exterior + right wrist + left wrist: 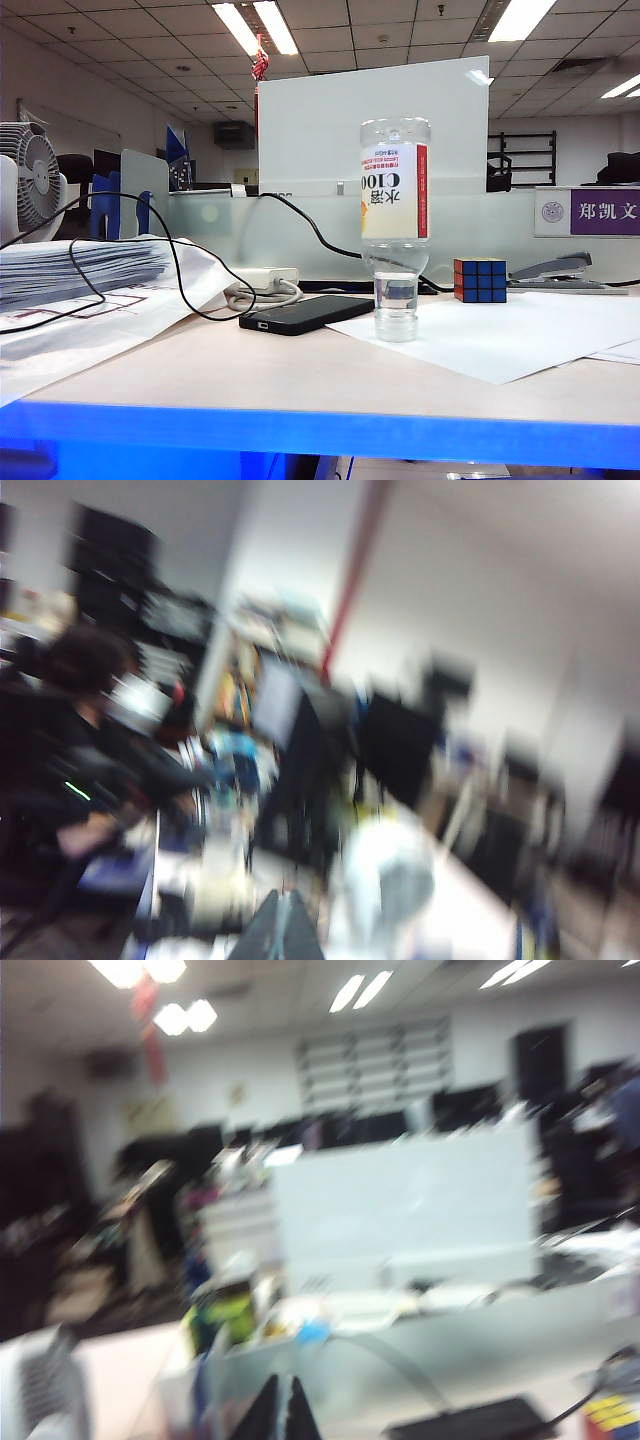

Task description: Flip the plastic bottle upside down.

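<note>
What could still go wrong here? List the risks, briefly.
1. The plastic bottle stands inverted on its narrow neck, unsupported, so a bump could topple it.
2. It rests on loose white paper; tugging the sheet might tip it.
3. The black phone and Rubik's cube lie nearby. Both grippers, left and right, are shut and empty.

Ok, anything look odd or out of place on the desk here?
Only the plastic bottle: it stands upside down on its neck on the white paper, label inverted. No spill visible. Left gripper and right gripper are shut, away from it.

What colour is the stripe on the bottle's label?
Red, running along the edge of the plastic bottle's white-yellow label; clearest in the exterior view.
</note>
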`<state>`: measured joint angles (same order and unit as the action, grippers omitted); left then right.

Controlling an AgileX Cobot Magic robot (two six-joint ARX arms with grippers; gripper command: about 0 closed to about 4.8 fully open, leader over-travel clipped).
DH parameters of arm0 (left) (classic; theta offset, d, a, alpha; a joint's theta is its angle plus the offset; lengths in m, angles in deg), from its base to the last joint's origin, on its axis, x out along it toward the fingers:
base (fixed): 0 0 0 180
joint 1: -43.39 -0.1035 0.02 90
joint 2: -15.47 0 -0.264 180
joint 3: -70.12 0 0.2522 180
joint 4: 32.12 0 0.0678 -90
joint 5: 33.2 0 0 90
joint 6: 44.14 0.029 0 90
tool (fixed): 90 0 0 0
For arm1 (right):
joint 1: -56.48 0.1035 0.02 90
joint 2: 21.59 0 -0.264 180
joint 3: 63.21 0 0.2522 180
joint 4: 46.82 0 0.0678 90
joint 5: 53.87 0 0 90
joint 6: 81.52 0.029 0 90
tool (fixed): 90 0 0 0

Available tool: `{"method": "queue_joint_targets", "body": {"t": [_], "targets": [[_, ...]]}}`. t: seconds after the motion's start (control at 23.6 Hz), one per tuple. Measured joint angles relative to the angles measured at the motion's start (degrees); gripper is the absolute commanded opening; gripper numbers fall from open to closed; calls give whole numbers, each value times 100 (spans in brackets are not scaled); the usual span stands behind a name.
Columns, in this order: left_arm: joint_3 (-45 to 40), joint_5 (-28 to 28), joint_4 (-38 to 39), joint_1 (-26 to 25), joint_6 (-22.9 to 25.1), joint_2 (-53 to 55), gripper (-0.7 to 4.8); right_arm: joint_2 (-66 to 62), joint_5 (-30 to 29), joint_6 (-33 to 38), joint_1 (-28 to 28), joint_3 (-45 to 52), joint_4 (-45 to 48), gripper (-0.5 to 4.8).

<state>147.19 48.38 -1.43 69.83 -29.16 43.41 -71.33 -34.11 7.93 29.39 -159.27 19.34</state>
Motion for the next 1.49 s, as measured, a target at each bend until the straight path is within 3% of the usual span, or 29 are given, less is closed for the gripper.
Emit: {"method": "queue_joint_targets", "body": {"t": [0.13,0.3,0.38,0.42,0.51,0.64,0.81,0.93,1.1,1.49], "targets": [[9,83,-103,0,33,-24,-4,472,466,-15,9,-52,-127,-8],[7,92,-68,0,177,-13,-4,866,46,-389,44,39,-1779,-8],[7,92,-44,0,306,-13,-4,1217,-295,-957,157,7,-2437,-8],[7,92,-37,0,361,-11,-4,1390,-476,-1572,201,-24,-3056,-8],[7,92,-33,0,367,-13,-4,1530,-509,-2430,262,245,-4127,-8],[7,92,52,0,363,-13,-4,1604,-509,-3056,245,793,-5195,-8],[7,92,387,0,254,-13,-4,1655,-546,-3121,245,1185,-5283,-8],[7,92,693,0,208,-13,-4,1633,-223,-3213,245,1615,-5318,-8],[4,92,988,0,208,-11,-4,1648,-164,-3956,245,2321,-5346,-8],[4,92,1027,0,208,-13,-4,1635,-192,-4024,243,3191,-5390,-8]]}}
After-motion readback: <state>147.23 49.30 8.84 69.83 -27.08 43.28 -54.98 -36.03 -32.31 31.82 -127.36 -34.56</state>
